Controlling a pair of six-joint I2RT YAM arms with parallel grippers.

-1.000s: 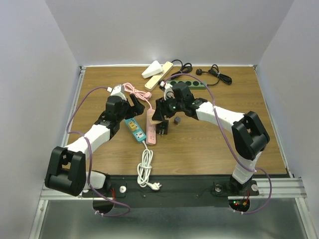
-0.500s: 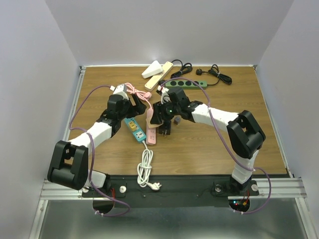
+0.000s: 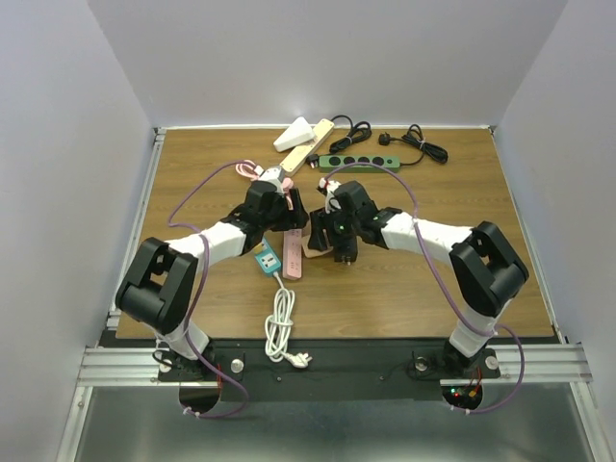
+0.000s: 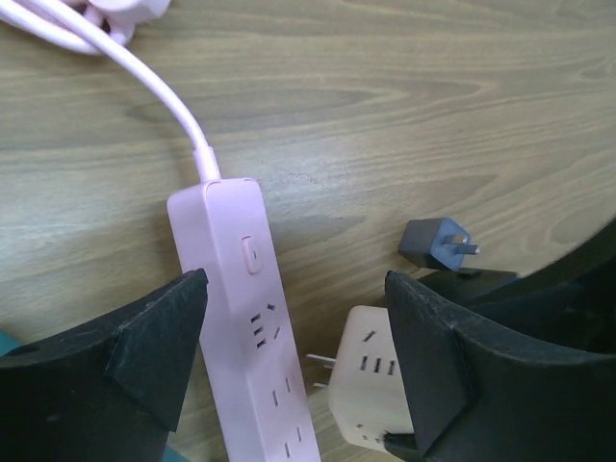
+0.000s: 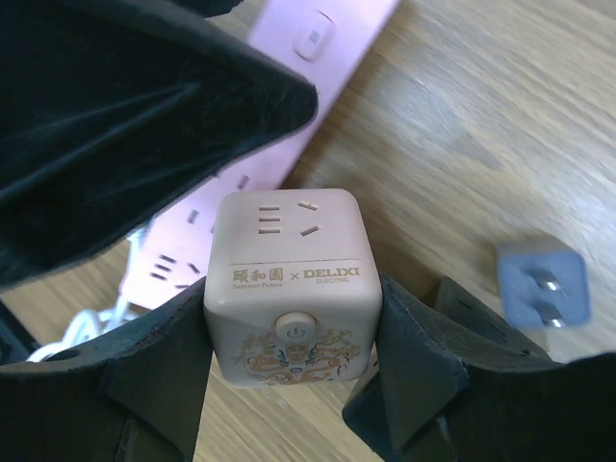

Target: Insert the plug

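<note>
The plug, a cream cube adapter (image 5: 292, 279) with a power button and a dragon print, is clamped between the fingers of my right gripper (image 5: 292, 322). Its two prongs (image 4: 332, 366) point sideways at the pink power strip (image 4: 252, 327) and stop a short way from its side. The strip lies flat on the wooden table (image 3: 404, 279), sockets up. My left gripper (image 4: 294, 313) hangs open above the strip, one finger on each side of strip and cube (image 4: 375, 380). From above, both grippers (image 3: 289, 214) (image 3: 325, 243) meet over the strip (image 3: 292, 252).
A small grey plug (image 4: 435, 244) lies just beyond the cube. A teal strip (image 3: 263, 257) and a coiled white cable (image 3: 280, 327) lie left of and below the pink strip. A green strip (image 3: 358, 163), a cream strip (image 3: 306, 144) and black cables (image 3: 419, 146) are at the back.
My left gripper has swung right, from beside the teal strip to over the pink strip's upper end, its jaws narrowing slightly. The right gripper with the cube has shifted a little down and right.
</note>
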